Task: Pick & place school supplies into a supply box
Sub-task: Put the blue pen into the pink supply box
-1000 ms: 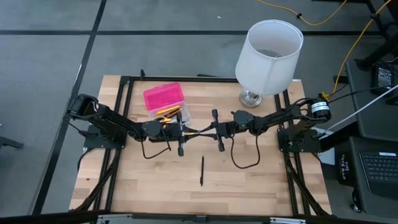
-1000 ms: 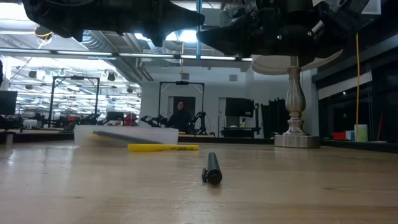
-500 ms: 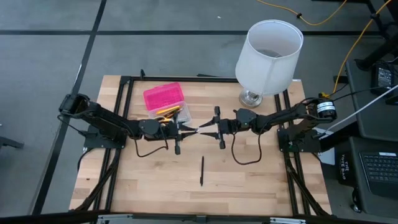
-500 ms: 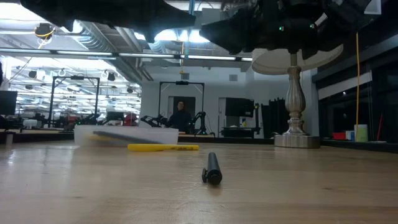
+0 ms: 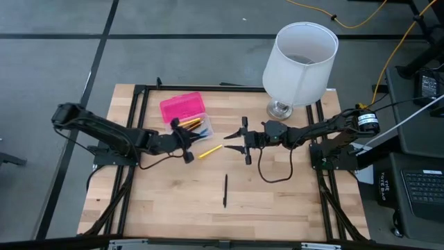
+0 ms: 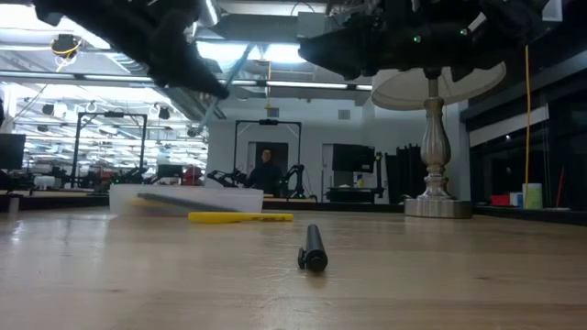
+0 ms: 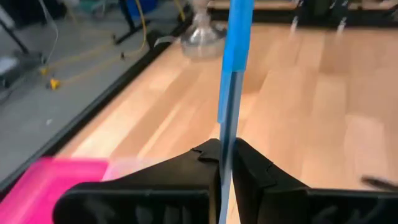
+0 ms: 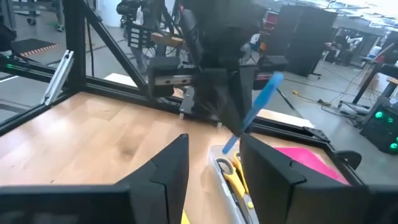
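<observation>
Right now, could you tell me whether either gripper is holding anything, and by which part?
The left gripper pinches a blue pen near one end; the right gripper is open, holding nothing.

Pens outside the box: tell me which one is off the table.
The blue pen, shut in the left gripper. The yellow pen and black pen lie on the table.

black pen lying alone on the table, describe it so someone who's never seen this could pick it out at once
Start at the big white lampshade at the table's far right corner, then come to the bare wood in the middle of the table's near half. The black pen lies there alone. Unlike the yellow pencil between the hands and the supplies in the pink-lidded box, it is dark, with nothing touching it.
</observation>
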You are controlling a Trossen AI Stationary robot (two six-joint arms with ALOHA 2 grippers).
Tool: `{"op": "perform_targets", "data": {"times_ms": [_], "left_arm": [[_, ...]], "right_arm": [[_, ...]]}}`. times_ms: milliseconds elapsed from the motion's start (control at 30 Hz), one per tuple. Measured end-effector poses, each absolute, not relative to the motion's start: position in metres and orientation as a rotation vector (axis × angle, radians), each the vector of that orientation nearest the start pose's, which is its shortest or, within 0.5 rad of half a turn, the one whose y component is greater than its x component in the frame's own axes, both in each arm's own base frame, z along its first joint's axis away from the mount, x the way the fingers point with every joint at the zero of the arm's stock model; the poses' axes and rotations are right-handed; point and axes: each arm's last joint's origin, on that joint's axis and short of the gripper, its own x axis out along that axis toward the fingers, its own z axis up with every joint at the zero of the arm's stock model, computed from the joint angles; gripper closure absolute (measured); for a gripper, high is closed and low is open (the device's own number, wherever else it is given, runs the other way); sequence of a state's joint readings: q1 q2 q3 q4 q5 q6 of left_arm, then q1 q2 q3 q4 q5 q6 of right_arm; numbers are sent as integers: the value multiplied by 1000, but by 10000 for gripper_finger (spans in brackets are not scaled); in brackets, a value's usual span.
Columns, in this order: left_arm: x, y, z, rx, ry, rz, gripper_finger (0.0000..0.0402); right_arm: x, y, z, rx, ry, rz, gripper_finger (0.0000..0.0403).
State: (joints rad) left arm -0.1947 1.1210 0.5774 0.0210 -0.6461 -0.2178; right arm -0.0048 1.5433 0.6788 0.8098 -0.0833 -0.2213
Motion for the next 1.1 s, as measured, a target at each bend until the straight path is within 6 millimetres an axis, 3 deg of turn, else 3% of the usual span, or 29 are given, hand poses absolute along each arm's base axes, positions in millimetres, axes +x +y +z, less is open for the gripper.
{"op": "perform_targets", "data": {"times_ms": [200, 467, 1100], "left_arm": [[211, -22, 214, 43, 537, 560, 392], [204, -11, 199, 60, 688, 641, 392], [200, 12, 186, 170, 869, 724, 390]], "right_arm": [[314, 0, 213, -262, 70, 54, 277], [314, 0, 213, -269, 63, 50, 392], [314, 0, 212, -268, 71, 52, 397]]}}
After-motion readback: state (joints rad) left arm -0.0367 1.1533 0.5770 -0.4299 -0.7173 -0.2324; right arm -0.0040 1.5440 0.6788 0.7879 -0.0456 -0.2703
